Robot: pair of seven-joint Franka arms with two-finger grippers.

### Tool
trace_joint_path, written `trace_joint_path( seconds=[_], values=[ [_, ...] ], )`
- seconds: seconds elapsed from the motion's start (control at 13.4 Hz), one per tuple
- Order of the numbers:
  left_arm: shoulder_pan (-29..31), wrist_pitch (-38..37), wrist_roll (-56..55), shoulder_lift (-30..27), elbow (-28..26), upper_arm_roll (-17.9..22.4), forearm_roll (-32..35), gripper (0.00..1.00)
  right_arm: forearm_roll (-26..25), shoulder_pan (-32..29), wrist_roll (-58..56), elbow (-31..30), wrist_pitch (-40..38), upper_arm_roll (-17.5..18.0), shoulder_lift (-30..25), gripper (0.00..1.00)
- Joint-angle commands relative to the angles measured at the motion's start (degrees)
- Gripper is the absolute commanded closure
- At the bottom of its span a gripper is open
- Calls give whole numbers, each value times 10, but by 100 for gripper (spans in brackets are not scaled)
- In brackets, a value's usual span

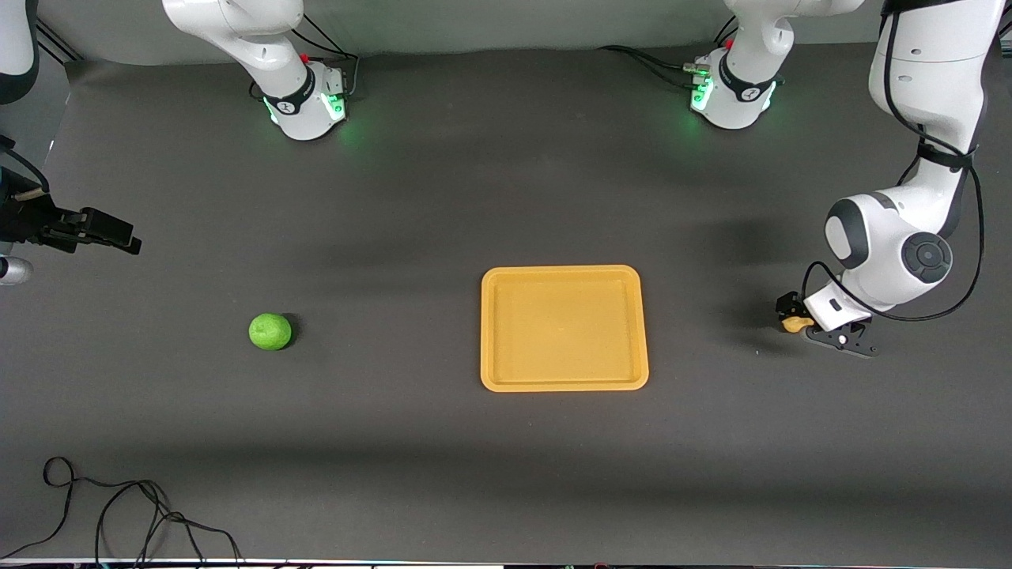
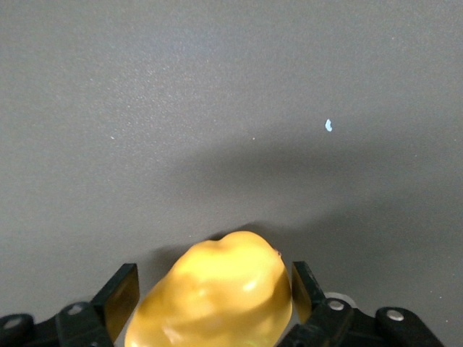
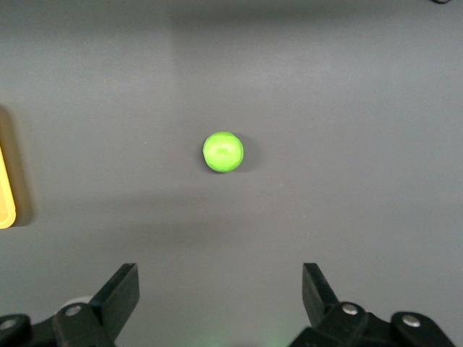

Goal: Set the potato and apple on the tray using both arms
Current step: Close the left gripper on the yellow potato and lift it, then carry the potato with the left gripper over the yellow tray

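- Left gripper (image 1: 793,322) starts closing around the potato (image 2: 217,293) at the left arm's end of the table (image 1: 443,466), seemingly still on the surface.
- Right gripper (image 3: 221,296) spread wide, empty, hanging over the right arm's table edge.
- Apple (image 1: 270,331) sits on the table toward that end; tray (image 1: 564,384) mid-table, w/ nothing on it.

The table (image 1: 490,197) is covered in a dark grey, matte surface. The orange-yellow tray (image 1: 564,384) lies flat on it near the middle. The green apple (image 1: 269,331) rests on the table well apart from the tray, toward the right arm's end. The two green-lit arm bases (image 1: 310,107) stand along the edge farthest from the front camera. A loose black cable (image 1: 134,514) curls on the table at the nearest edge, toward the right arm's end. A tiny pale speck (image 2: 328,125) marks the cloth.
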Motion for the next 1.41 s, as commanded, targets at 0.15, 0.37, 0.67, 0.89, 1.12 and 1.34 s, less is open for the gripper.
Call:
trace_joint_path(
  seconds=[0.15,0.37,0.67,0.89,1.12,1.34],
  values=[
    [-1,17,17,-12,-16,2,-10,37,6,4,-8,0,-2,-6,0,0],
    [-1,16,16,-12,-16,2,-9,52,6,4,-8,0,-2,-6,0,0],
    [-3,5,4,-14,-6,2,-10,61,6,4,-8,0,-2,-6,0,0],
    [-16,-26,-60,-16,14,-3,-10,64,6,4,-8,0,-2,-6,0,0],
    [-54,-122,-140,-37,67,-3,-9,64,6,4,-8,0,-2,-6,0,0],
    [-101,-267,-256,-45,162,-3,2,64,6,4,-8,0,-1,-6,1,0]
  ],
)
